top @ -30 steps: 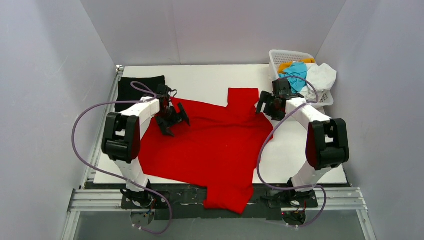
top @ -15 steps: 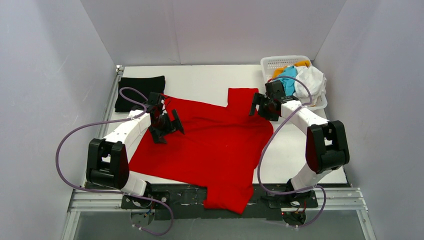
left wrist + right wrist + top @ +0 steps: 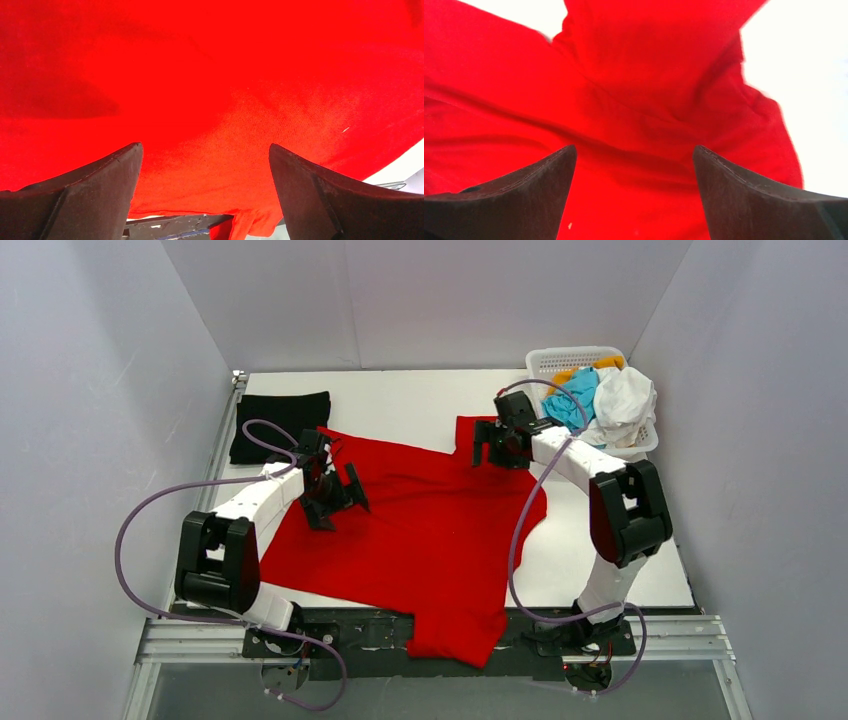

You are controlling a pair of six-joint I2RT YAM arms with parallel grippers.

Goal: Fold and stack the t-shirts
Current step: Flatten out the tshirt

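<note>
The left gripper point(image 3: 205, 145) stands with its fingers spread wide and nothing between them. In my left wrist view the red t-shirt point(image 3: 430, 530) fills most of the gap below. The right gripper point(image 3: 634, 147) is likewise spread wide and holds nothing, and it is poised over the shirt's far sleeve. From neither wrist view can I tell whether the fingertips touch the cloth.

Overhead, the left gripper sits above the shirt's far-left part and the right gripper above the base of the far sleeve. A black folded t-shirt point(image 3: 280, 420) lies at the table's point(image 3: 400, 395) far-left corner, just beside the red one.

Container: a white lattice basket point(image 3: 560, 360) at the far-right corner holds a cyan t-shirt point(image 3: 575, 400), an orange t-shirt point(image 3: 607, 363) and a white t-shirt point(image 3: 625, 405). The white one bulges over the basket's right rim.

Change over the last second: the right gripper has travelled left and away from me, from the shirt's right margin to the far sleeve. The left arm's elbow has dropped low and outward, while its gripper has barely shifted. The basket has shifted slightly left. The red shirt lies as before.

Orientation: the red shirt is spread flat. One sleeve points toward the far wall and the other hangs over the near edge between the arm bases, so the body's long axis runs left to right across the table.
</note>
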